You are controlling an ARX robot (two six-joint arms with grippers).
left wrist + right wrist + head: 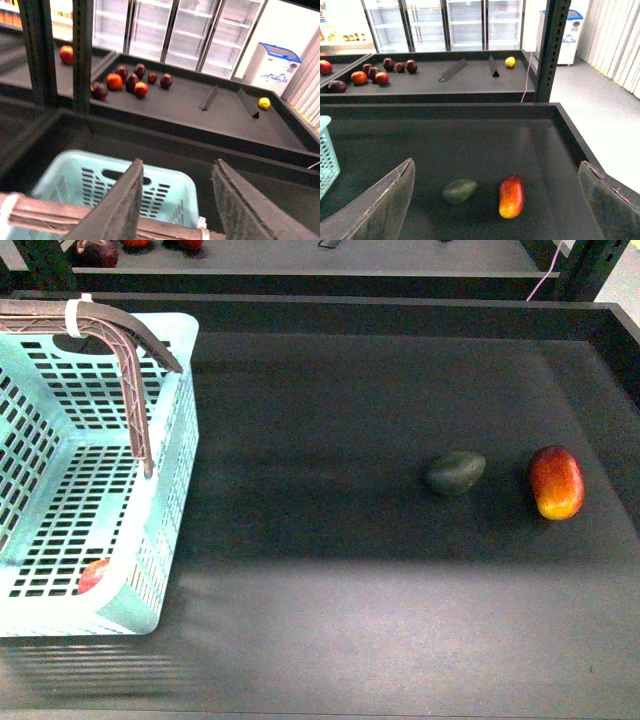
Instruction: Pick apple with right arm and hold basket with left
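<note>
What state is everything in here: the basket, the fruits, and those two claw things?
basket: upright, handles raised.
apple: inside the basket, at its near wall.
green fruit: lying loose on the table.
red-yellow fruit: lying beside it, apart.
left gripper: open, above the basket's handles.
right gripper: open, empty.

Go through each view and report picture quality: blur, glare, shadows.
Front view: basket near rim glares almost white, with streaky blur beneath; broad soft shadow bands cross the table. Left wrist view: near fingers soft, shelves behind sharper. Right wrist view: evenly lit, fingers sharp.

Turquoise slotted basket (165, 540), seemingly red apple (93, 575), dark green fruit (456, 473), red-yellow fruit (556, 482)
</note>
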